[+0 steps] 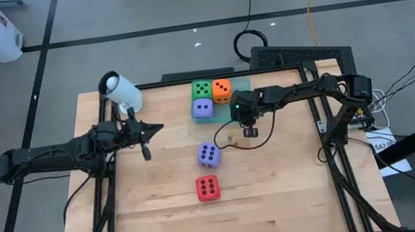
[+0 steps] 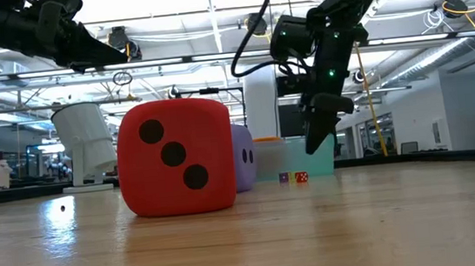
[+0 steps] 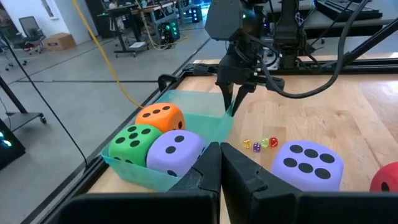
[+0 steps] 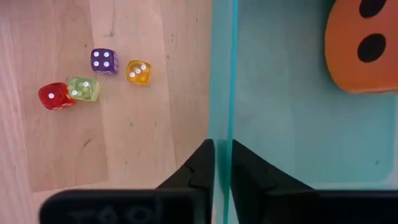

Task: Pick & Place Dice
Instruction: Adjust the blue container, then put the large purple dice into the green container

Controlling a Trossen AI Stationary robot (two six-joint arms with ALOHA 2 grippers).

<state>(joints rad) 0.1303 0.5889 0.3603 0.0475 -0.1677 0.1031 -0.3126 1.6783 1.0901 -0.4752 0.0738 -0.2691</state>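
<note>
Pinching the green tray's wall between its nearly closed fingers, your right tool is holding no dice. The loose purple die is lying just beyond it toward the desk's front, nearer than your left tool.

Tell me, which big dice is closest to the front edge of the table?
The red die. It sits alone nearest the front edge; the other four lie farther back.
</note>
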